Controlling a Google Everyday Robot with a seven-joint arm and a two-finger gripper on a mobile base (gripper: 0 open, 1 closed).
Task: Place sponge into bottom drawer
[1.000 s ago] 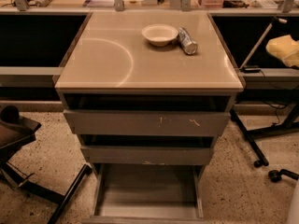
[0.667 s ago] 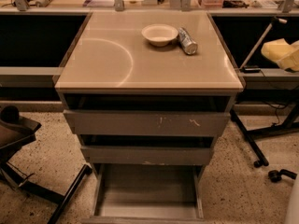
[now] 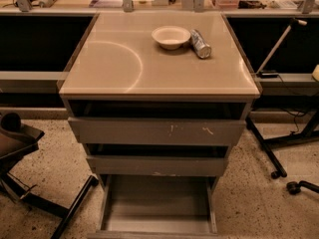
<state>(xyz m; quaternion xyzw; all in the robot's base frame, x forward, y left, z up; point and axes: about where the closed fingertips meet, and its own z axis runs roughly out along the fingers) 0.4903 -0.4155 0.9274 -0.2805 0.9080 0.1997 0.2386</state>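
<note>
The bottom drawer (image 3: 158, 205) of the grey cabinet is pulled out at the bottom of the camera view, and its plain grey floor is bare. The two upper drawers (image 3: 157, 131) stand slightly open above it. A small pale yellow sliver (image 3: 316, 72) shows at the right edge; I cannot tell whether it is the sponge. No other sponge-like thing shows. The gripper is not in view.
A white bowl (image 3: 171, 36) and a silver can (image 3: 201, 44) lying on its side sit at the back right of the cabinet top (image 3: 124, 68). A dark chair base (image 3: 30, 183) stands at the left. Stand legs and castors (image 3: 271, 156) are at the right.
The pale yellow object at the right edge has slid almost wholly out of view to the right. The cabinet, bowl and can have not moved.
</note>
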